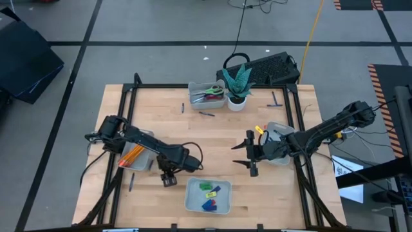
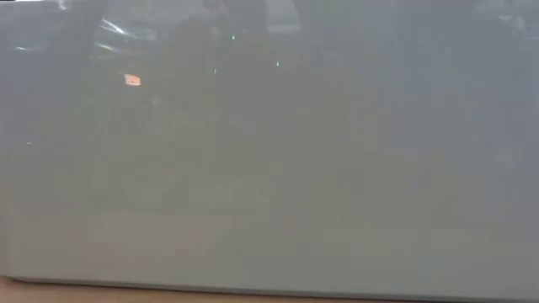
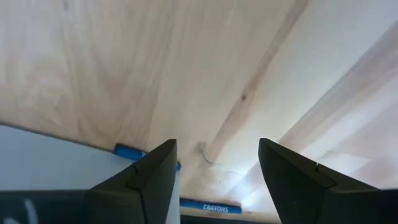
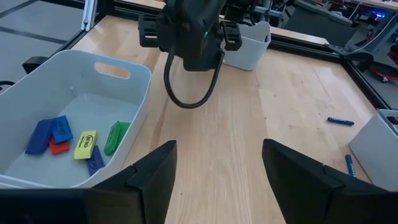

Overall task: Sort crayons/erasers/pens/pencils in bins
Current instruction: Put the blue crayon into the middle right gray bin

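Both fingers of left gripper straddle bare wood beside erasers' bin.

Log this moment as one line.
left gripper: open, beside erasers bin | right gripper: open, empty, mid-table | crayons: loose on table

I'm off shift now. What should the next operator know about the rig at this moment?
Left gripper: open, empty, low beside the eraser bin.
Right gripper: open, empty, mid-table.
Done: erasers in the front bin; pencils in the left bin.
Left: loose crayons near the back bin, two near the left bin, two at back right.
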Tool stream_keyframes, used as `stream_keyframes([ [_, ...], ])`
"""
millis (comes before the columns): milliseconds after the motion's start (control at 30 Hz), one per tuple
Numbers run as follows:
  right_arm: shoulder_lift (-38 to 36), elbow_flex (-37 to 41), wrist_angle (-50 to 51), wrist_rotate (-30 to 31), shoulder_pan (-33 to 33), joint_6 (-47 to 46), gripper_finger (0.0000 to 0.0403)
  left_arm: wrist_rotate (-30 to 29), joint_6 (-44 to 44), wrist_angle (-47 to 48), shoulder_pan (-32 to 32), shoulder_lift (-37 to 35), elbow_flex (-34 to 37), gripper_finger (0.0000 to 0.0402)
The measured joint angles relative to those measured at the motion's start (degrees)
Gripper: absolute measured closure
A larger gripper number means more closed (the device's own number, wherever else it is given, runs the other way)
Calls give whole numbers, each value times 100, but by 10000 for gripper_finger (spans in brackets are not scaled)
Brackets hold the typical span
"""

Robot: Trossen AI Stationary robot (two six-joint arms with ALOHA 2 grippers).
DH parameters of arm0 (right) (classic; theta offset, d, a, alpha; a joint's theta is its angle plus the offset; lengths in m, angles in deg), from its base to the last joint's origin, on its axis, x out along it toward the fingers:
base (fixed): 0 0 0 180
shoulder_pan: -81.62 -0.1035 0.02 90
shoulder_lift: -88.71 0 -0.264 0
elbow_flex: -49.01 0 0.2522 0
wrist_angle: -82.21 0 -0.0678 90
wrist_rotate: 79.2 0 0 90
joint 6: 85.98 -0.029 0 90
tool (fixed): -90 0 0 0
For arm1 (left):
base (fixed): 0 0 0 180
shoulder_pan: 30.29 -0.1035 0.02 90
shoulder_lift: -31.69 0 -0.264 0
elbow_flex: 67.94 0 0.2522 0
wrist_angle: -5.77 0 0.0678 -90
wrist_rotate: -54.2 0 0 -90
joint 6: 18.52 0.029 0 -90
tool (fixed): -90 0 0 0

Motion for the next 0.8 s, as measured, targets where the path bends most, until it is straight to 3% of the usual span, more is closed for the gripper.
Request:
stream_keyframes([
  [167, 0, 0, 2, 2, 0, -8, 172, 151, 13, 140, -43, -4, 314, 172],
  [333, 0, 2, 1, 5, 0, -1, 172, -138, 151, 154, -101, -2, 873, 172],
  [800, 0, 2, 0, 12, 0, -8, 172, 26, 414, -1, -37, -4, 967, 172],
])
